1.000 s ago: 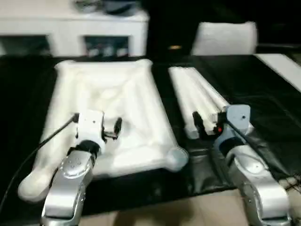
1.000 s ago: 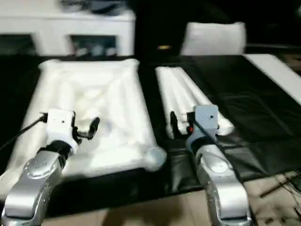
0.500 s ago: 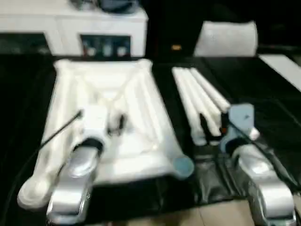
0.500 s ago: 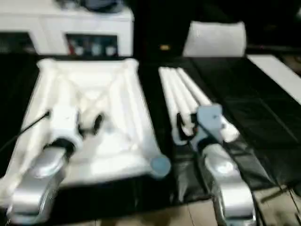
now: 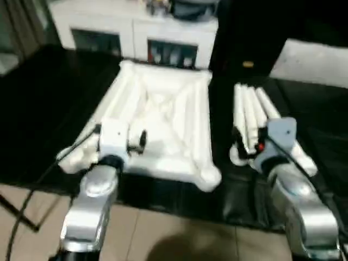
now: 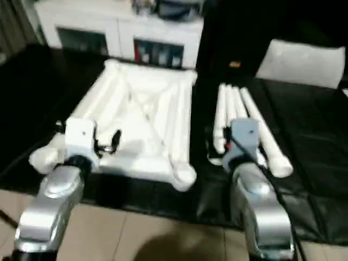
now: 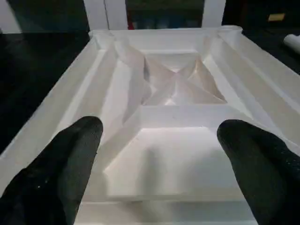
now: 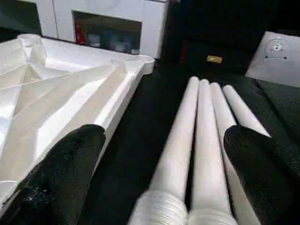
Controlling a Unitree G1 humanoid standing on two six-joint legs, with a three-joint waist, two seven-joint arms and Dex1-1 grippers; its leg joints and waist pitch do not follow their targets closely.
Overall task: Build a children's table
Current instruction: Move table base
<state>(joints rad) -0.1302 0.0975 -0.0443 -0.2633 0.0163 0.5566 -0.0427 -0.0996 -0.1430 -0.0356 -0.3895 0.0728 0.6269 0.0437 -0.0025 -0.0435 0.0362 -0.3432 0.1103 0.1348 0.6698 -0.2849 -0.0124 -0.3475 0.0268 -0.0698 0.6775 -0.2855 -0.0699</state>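
the robot's head view has swung and pulled back over the last second, while table top (image 5: 163, 130) and four legs (image 8: 206, 136) lie where they were on the black mat (image 5: 49, 98); assembly looks not yet begun. left gripper (image 7: 159, 154) hovers spread over the upturned top, right gripper (image 8: 159, 159) spread above the legs, both empty, forearms level.

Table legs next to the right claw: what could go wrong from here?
1. The four legs are round and lie loose, side by side; nudging one may roll the others across the black mat.
2. The right claw, open, spans more than one leg and may catch two.
3. The upturned tabletop lies near the mat's front edge.
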